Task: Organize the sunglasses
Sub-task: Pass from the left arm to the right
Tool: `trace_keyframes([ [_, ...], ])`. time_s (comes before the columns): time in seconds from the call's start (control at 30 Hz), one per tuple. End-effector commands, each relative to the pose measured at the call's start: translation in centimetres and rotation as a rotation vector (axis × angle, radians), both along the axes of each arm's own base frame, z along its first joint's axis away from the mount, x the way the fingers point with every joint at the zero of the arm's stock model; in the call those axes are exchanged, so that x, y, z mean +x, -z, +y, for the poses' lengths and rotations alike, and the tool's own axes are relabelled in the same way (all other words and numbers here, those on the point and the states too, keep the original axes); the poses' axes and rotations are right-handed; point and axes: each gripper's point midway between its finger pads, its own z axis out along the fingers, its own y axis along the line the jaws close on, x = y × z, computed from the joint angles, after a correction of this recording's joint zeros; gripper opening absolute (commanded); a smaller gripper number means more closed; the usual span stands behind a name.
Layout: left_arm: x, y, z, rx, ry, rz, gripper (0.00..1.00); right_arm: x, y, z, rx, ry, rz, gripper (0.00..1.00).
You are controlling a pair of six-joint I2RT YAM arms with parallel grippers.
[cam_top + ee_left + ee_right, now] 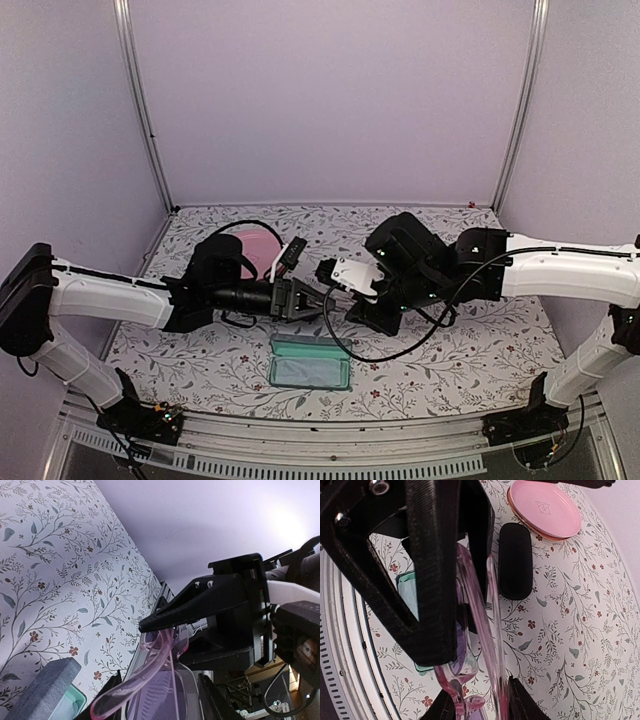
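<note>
We see both arms reaching in over the flowered bench [450, 350] and meeting above its middle, the left tool [312, 300] and the right tool [330, 272] almost tip to tip. The pink glasses [145, 672] hang between them, off the bench. In the left wrist view, a black finger [200, 600] of the right tool is at the translucent frame where the temple bends, and we take the left tool to be clamped on the glasses. In the right wrist view, the same frame [487, 645] runs lengthwise through the gap of the right tool, close against the left tool's broad near finger [430, 580]. We cannot tell whether the right tool's jaws pinch the frame or only stand on either side of it. Just below the meeting point, toward the near edge, the grey-blue case [311, 345] lies open on the bench, showing a teal lining. A black case [515, 560] lies shut farther back, near a pink plate [545, 507] but apart from it. In the top view, the left arm hides the black case and covers part of the plate. The plate bears a faint raised mark at its centre, too small for us to read.
</note>
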Motion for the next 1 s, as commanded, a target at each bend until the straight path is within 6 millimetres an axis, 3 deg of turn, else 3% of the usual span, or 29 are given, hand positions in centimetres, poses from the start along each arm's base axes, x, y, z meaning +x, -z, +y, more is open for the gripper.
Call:
trace_keyframes([
  [0.0,-0.2,1.3,0.4,0.017,0.01,0.019,0.14,0.1,-0.4,0.6,0.029,0.001,-0.013,0.32],
  [0.33,-0.1,1.7,0.6,0.025,-0.001,0.022,0.33,-0.6,-0.5,0.3,0.049,-0.007,0.011,0.29],
  [0.7,-0.3,2.0,1.2,0.024,-0.024,0.012,0.62,-1.1,-0.2,0.0,0.063,-0.003,0.042,0.28],
  [0.97,-0.5,2.4,2.0,0.029,-0.033,0.012,0.75,-1.4,-0.6,0.3,0.089,-0.007,0.062,0.28],
])
